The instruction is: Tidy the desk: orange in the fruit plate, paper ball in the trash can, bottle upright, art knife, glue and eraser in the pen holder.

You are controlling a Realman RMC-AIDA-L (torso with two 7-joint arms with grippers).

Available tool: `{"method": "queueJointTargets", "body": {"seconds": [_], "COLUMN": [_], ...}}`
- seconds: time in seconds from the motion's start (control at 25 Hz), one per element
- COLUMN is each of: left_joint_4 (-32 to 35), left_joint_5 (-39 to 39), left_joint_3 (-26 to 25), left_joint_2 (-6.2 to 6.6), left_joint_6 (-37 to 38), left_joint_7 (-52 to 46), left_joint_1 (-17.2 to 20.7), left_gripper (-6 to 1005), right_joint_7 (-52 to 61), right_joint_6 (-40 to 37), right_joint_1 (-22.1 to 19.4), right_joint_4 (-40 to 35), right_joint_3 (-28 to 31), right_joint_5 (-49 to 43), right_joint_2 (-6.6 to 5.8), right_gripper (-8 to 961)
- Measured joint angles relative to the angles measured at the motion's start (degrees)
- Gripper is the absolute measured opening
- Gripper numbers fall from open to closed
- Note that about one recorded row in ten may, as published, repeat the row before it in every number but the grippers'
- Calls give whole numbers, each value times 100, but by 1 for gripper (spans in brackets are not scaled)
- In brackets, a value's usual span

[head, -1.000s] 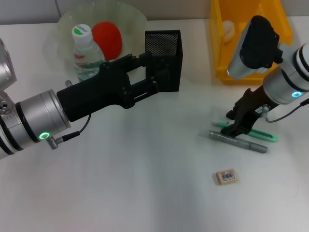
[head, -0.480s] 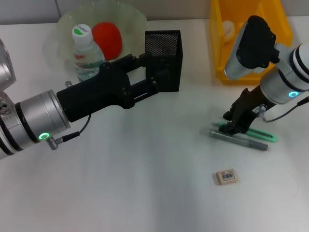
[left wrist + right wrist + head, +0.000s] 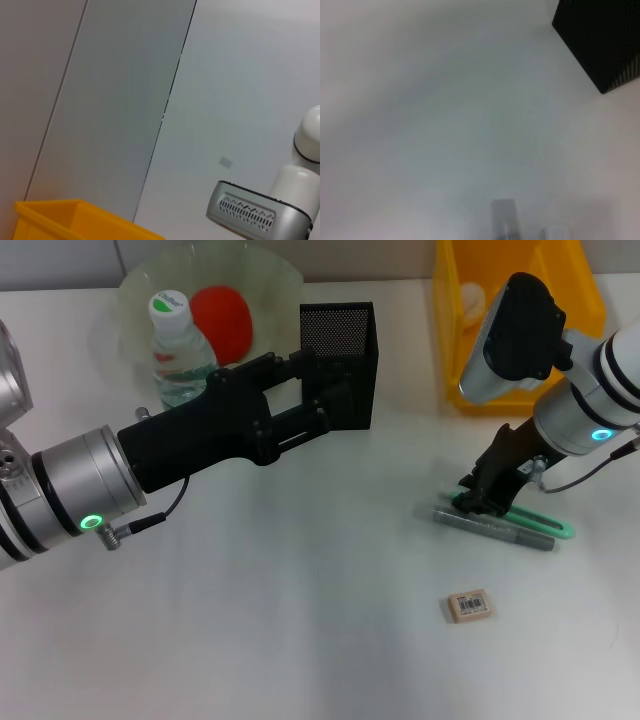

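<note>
The right end effector (image 3: 478,498) is down at the white counter (image 3: 300,620), its dark fingers over one end of the mint-green art knife (image 3: 540,521), which lies flat just behind the grey glue (image 3: 495,528). The 2 slim items lie side by side, nearly touching. Whether the fingers have closed on the knife cannot be told from the head view.

The beige eraser (image 3: 470,605) lies alone on the counter, nearer the robot than the glue and well apart from it.

The left end effector (image 3: 345,390) reaches across to the black mesh pen holder (image 3: 340,335); its fingertips are lost against the mesh, so its opening cannot be told either.

At the back, the orange (image 3: 222,320) sits in the pale-green fruit plate (image 3: 265,275), and the bottle (image 3: 178,350) stands upright just in front of the plate. The yellow trash can (image 3: 455,330) stands behind the right arm.
</note>
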Motion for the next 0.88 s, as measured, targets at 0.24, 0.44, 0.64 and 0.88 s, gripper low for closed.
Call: {"method": "queueJointTargets", "body": {"seconds": [0.24, 0.44, 0.64, 0.88], "left_joint_4": [1, 1, 1, 1], "left_joint_5": [-1, -19, -71, -98], "left_joint_3": [0, -1, -55, -71], "left_joint_2": [0, 1, 9, 10], "left_joint_6": [31, 68, 202, 243], "left_joint_7": [4, 28, 62, 64], "left_joint_1": [7, 15, 40, 42], "left_gripper": [652, 652, 652, 652], "right_joint_7": [-102, -603, -1115, -2567], "right_joint_6": [16, 76, 511, 957], "right_joint_1": [-392, -941, -1231, -1279], "right_joint_4": [-637, -1282, -1183, 35], "right_joint_3": [226, 934, 1329, 1345], "right_joint_5": [740, 1836, 3034, 5448], "right_joint_2": [-27, -30, -27, -17], "right_gripper": [175, 179, 183, 189]}}
